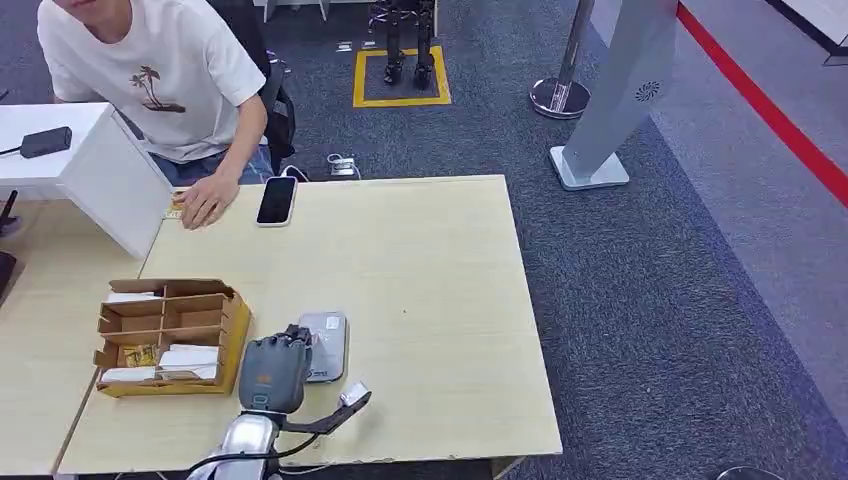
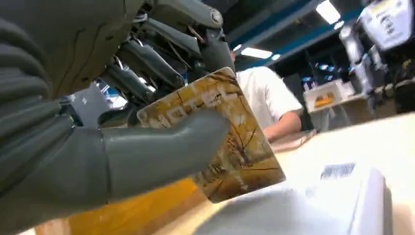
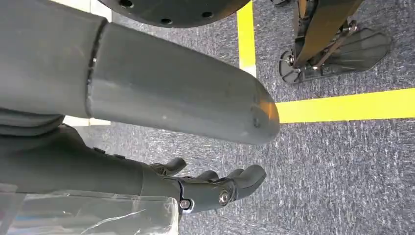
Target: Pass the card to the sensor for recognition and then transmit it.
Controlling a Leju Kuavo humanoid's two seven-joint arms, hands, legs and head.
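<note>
Holding the card [image 2: 230, 142] flat and low over the sensor [image 1: 325, 345], near the surface's [image 1: 430, 270] front edge, should serve best; the left hand [image 1: 272, 372] pinches it, seemingly just above. The right hand [image 3: 215, 188] hangs empty, fingers loosely apart.

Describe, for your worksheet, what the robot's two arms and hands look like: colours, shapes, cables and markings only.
The left arm is shiny silver, with a black cable looping beside it. The left hand is dark grey, with an orange mark on its back, a ribbed grey cover, a thick smooth grey thumb and darker metal fingers with visible rods. The right hand has the same rounded grey thumb and dark, screw-jointed fingers.
</note>
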